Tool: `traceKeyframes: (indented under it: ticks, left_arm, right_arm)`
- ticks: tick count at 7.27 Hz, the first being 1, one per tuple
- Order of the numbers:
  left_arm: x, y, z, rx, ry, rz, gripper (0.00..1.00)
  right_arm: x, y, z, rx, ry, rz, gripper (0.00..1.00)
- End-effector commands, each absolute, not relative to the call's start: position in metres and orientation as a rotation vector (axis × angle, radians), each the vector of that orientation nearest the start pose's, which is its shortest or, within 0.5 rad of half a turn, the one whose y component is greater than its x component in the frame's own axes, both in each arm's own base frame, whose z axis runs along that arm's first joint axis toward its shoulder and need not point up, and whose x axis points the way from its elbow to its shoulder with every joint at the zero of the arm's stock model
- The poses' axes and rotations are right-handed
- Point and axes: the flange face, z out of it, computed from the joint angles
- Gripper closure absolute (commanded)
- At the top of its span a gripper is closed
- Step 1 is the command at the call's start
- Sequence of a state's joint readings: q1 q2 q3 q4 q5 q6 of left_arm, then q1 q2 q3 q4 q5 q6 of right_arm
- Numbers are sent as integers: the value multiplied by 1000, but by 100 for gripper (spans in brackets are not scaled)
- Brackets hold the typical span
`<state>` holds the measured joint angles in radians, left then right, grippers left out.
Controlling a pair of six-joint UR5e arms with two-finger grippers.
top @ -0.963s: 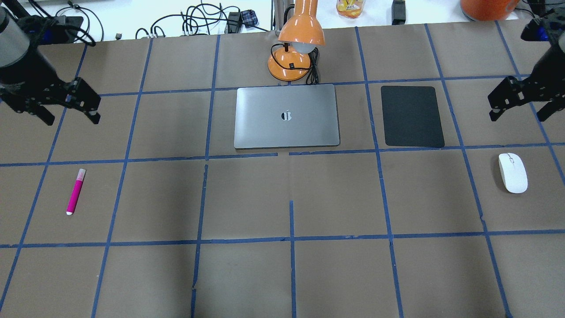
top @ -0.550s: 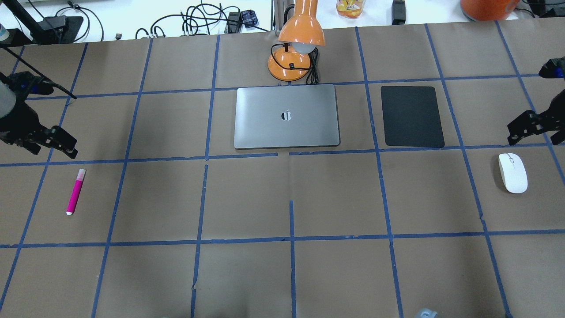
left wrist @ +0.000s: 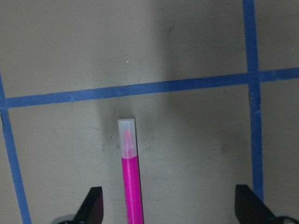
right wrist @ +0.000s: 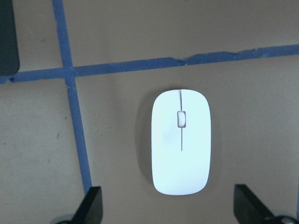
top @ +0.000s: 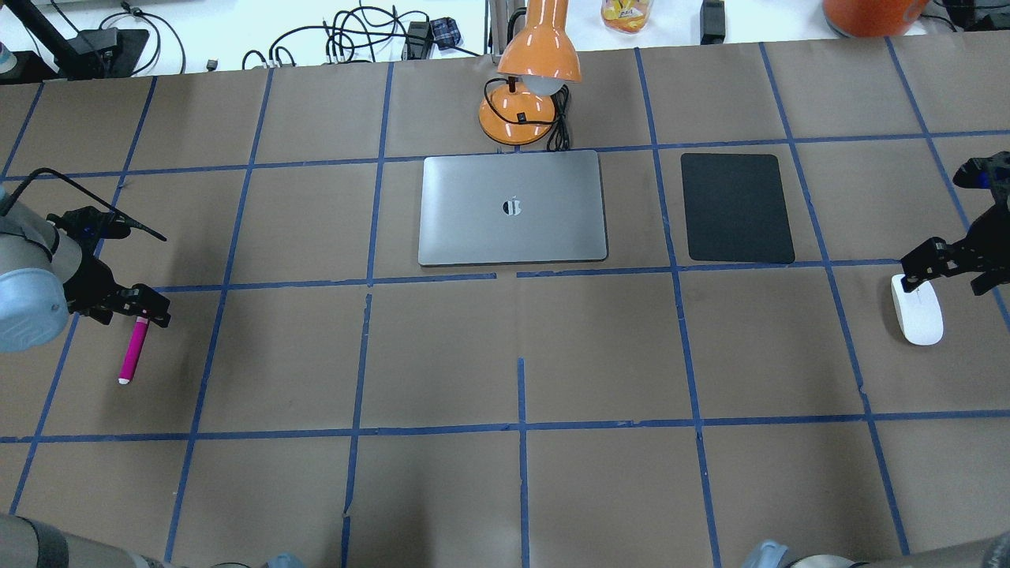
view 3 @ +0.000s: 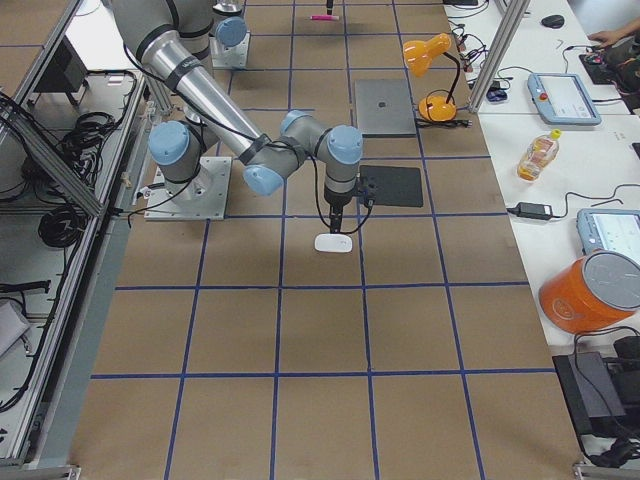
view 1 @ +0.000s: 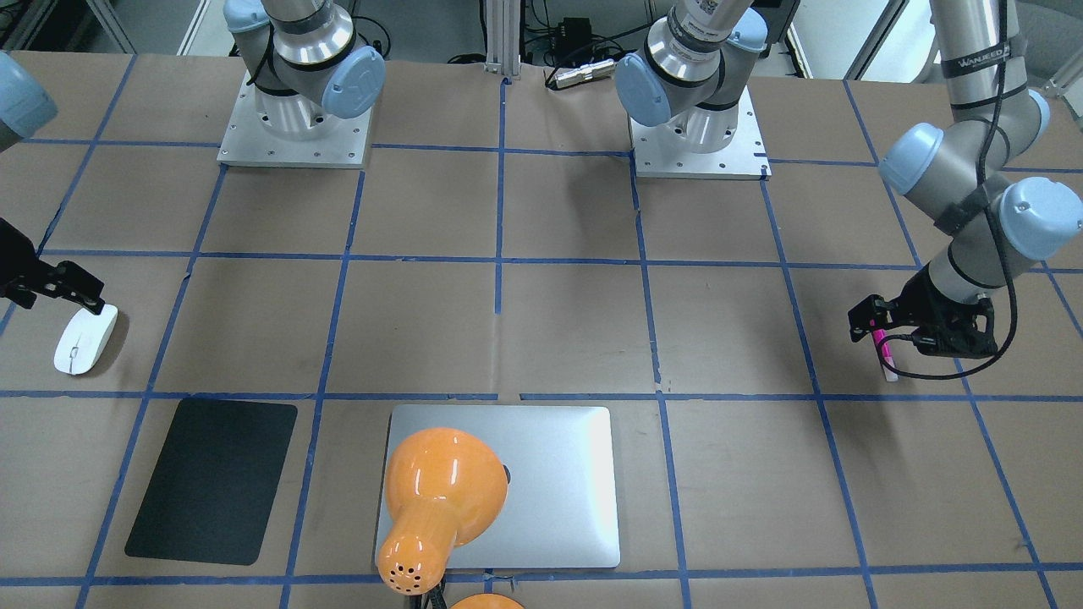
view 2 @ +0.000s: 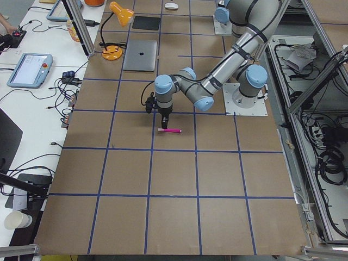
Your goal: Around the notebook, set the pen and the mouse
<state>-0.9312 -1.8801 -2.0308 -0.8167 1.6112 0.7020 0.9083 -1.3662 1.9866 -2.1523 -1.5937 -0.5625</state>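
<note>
Plainly both arms are at the approach step, nothing lifted yet. Left gripper (left wrist: 170, 212) hangs over the pen (left wrist: 131, 177), fingers spread wide, the pen lying lengthwise between them but nearer one finger. Right gripper (right wrist: 170, 210) hangs likewise spread over the mouse (right wrist: 181, 142), which sits fairly centred. Both things lie flat on the table, well apart from the notebook (top: 513, 207). How high the tips stand is hard to judge from these views. Next I'd centre on the pen, lower, then pinch across its width. Room: bare paper left of and in front of the notebook; the black mat (top: 737, 207) fills its right, the lamp (top: 521, 110) crowds its far edge
</note>
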Motion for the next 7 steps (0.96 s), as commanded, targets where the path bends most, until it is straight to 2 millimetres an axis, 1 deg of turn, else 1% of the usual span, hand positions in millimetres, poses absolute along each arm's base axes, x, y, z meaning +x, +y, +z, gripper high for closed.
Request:
traceKeyframes:
  ticks: [1, 2, 3, 4, 5, 6, 7]
  left_arm:
    - [214, -488, 175, 72, 3118, 36, 3]
    - [214, -488, 173, 63, 3120, 44, 39]
    - [214, -488, 170, 65, 3122, 45, 66]
    - [215, -489, 166, 58, 3122, 48, 78]
    - [215, -489, 165, 51, 3124, 55, 100]
    - [215, -489, 165, 48, 3122, 55, 100]
    - [213, -489, 170, 46, 3114, 55, 100]
  right_arm:
    - [-217, -481, 215, 172, 3123, 94, 0]
    - [-220, -485, 206, 175, 3134, 75, 0]
    - [-220, -485, 202, 177, 3132, 79, 0]
    - [-221, -486, 190, 178, 3118, 107, 0]
    - [-221, -487, 185, 168, 3112, 119, 0]
    - [-221, -486, 181, 168, 3111, 133, 0]
    - [-223, -487, 175, 162, 3108, 147, 0]
